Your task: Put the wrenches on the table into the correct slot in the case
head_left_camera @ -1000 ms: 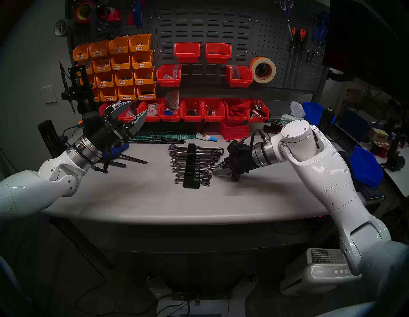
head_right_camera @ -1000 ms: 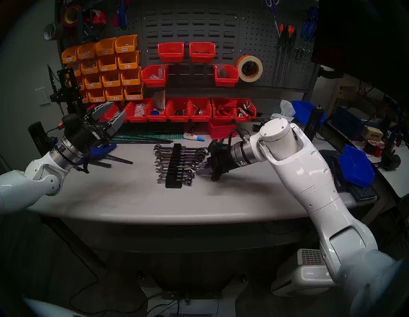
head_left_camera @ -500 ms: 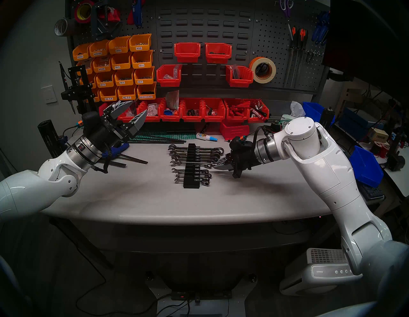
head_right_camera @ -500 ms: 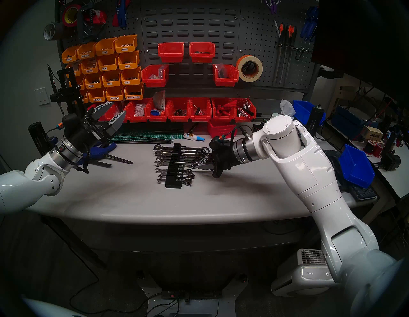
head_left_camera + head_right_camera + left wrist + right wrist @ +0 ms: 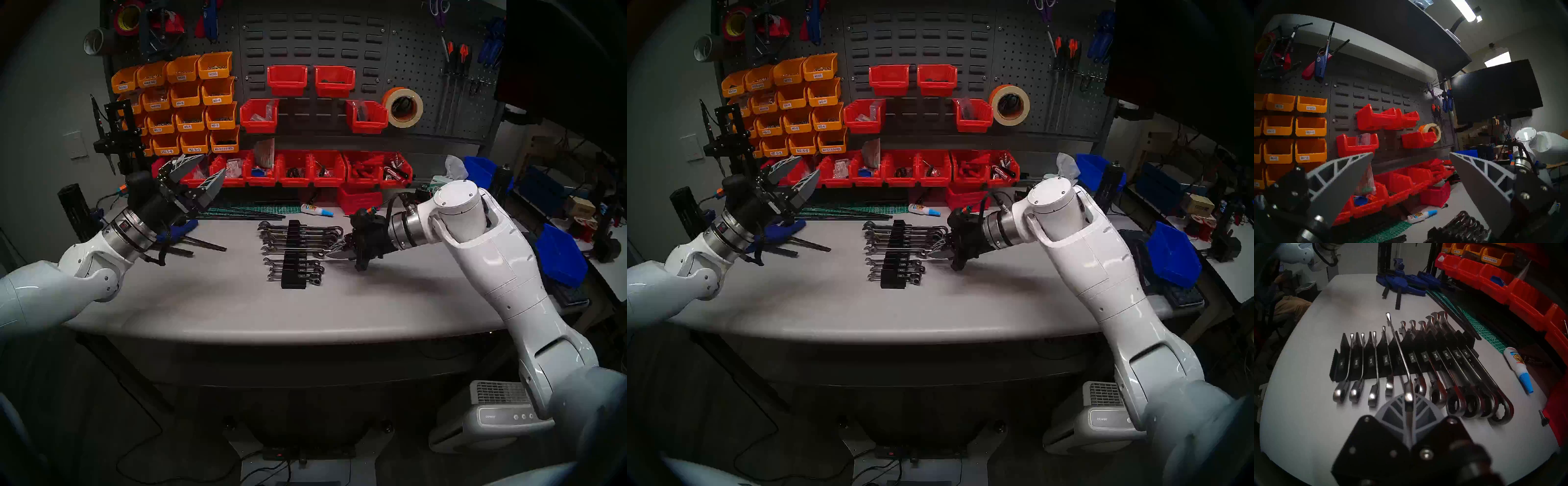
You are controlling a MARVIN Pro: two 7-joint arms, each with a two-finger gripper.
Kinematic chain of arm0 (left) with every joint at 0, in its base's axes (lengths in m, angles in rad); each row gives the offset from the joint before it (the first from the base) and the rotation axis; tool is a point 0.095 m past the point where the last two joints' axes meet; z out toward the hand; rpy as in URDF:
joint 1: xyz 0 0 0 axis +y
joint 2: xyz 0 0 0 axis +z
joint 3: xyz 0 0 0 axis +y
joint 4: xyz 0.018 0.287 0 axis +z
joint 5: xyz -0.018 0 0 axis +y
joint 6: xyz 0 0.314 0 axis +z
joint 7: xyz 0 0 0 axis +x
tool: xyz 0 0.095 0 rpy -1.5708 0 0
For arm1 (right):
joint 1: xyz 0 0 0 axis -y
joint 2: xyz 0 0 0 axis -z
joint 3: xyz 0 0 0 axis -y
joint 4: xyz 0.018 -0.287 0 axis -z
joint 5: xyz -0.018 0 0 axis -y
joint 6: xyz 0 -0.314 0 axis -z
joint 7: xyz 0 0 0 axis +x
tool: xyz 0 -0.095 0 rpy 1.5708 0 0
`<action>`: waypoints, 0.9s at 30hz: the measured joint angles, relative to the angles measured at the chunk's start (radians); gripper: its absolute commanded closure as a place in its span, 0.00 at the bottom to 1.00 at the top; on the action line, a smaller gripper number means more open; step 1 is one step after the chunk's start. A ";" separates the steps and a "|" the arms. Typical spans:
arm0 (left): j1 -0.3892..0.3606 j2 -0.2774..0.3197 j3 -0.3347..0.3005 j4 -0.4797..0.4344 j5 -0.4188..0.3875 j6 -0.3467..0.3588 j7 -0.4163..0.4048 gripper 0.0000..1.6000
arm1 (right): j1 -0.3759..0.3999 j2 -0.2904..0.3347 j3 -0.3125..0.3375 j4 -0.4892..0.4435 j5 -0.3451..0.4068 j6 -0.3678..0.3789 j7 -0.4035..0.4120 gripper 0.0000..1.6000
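The case (image 5: 293,268) is a long black stepped rack with white size labels, standing mid-table on the grey table (image 5: 220,305); it also shows in the right wrist view (image 5: 1369,344) and the head right view (image 5: 895,271). Several chrome wrenches sit in its slots. My right gripper (image 5: 334,253) is shut on the ring end of one slim wrench (image 5: 1399,348). It holds the wrench across the rack's middle slot, between the 11/32 and 7/16 labels, tilted a little above the rack (image 5: 288,250). My left gripper (image 5: 203,173) is open and empty, raised at the far left (image 5: 1411,153).
A glue bottle (image 5: 317,210) lies behind the rack. Blue clamps (image 5: 179,230) lie at the left under my left arm. A green cutting mat (image 5: 244,207) and a row of red bins (image 5: 295,169) line the back edge. A black cylinder (image 5: 73,210) stands far left.
My right gripper has barely moved at the rack's right side, holding the wrench over the middle slot. The left arm has not moved.
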 measured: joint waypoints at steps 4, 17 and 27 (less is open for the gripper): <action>0.000 0.000 0.000 0.000 0.000 0.000 0.000 0.00 | 0.004 -0.005 -0.002 0.011 0.000 -0.005 0.007 1.00; 0.000 0.000 0.000 0.000 0.000 0.000 0.000 0.00 | 0.024 -0.020 -0.014 0.042 -0.004 -0.018 0.022 1.00; 0.000 0.000 0.000 0.000 0.000 0.000 0.000 0.00 | 0.033 -0.031 -0.014 0.054 -0.005 -0.033 0.017 1.00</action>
